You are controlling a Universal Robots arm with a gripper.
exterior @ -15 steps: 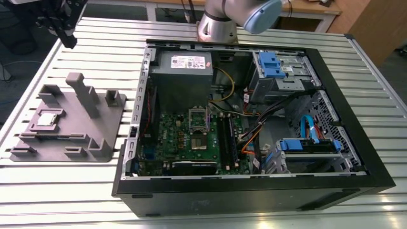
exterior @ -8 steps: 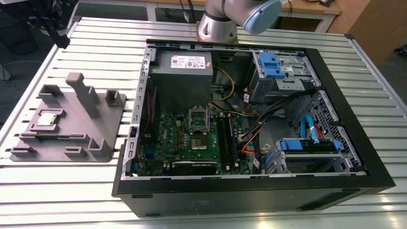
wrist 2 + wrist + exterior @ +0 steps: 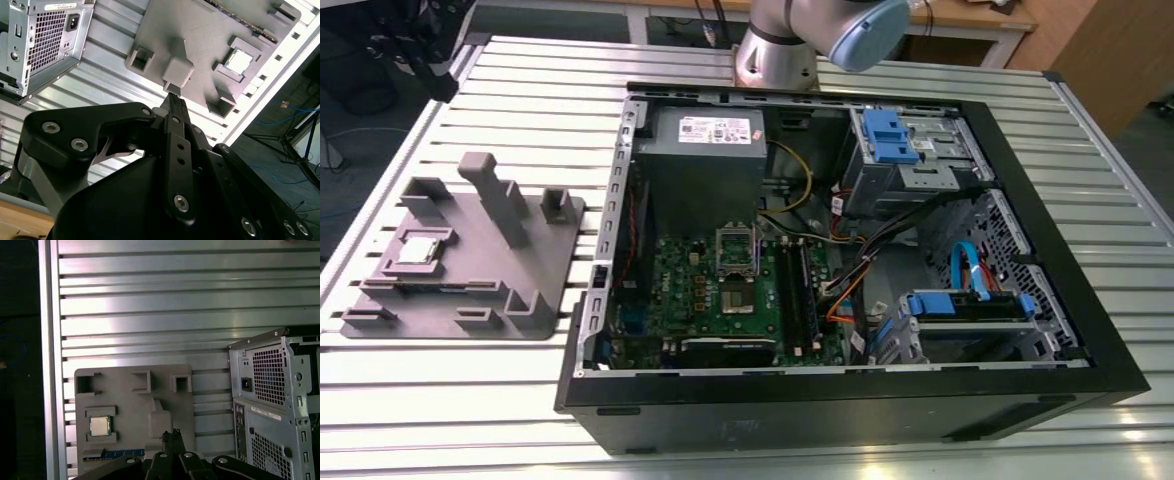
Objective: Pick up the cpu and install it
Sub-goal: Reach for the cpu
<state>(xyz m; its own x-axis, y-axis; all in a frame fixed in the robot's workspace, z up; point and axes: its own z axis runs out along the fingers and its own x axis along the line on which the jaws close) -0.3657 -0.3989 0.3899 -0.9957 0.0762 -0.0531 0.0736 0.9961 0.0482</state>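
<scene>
**Operator A:** While I watch both wrist views, tell me what sits in the grey tray (image 3: 135, 405).

**Operator B:** I see the cpu (image 3: 99, 426) lying flat in a square recess, silver top up. A long slot holds a memory stick; other pockets I can see look bare.

**Operator A:** And the claw?

**Operator B:** The gripper (image 3: 173, 98) has its fingers pressed together on nothing. It points toward the tray, clear of it and apart from the cpu.

**Operator A:** The case?

**Operator B:** The open computer case (image 3: 1067, 250) lies on the slatted table (image 3: 454, 420), just beside the tray, at the exterior view's right. Inside I see the motherboard (image 3: 714, 295), its socket frame (image 3: 738, 247) and the power supply (image 3: 704, 150).
</scene>
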